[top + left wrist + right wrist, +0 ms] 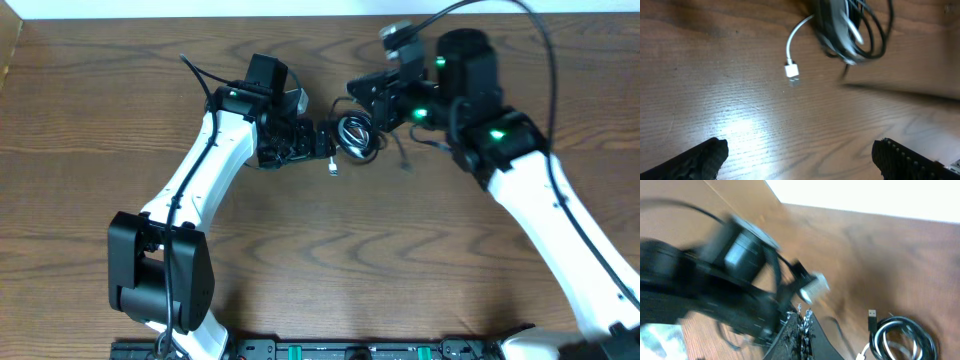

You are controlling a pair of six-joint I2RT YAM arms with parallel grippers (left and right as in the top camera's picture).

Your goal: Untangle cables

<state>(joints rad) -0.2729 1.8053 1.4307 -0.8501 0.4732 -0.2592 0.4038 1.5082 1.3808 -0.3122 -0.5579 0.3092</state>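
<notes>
Cables (354, 132) sit in one tangled coil on the table (300, 260), upper middle, between the two grippers. Left gripper (800, 150) is spread wide and empty, low over the wood, with the coil just ahead of its fingers (707, 159). The white cable (796, 37) loops out of the coil toward it, and the white plug (792, 71) lies flat on the table clear of the black loops. Right gripper (804, 322) is pressed together with nothing visible between the fingers, though the right wrist view is blurred. It is high above the table, not on the coil. One black plug (871, 316) pokes out of the coil's edge on that side.
</notes>
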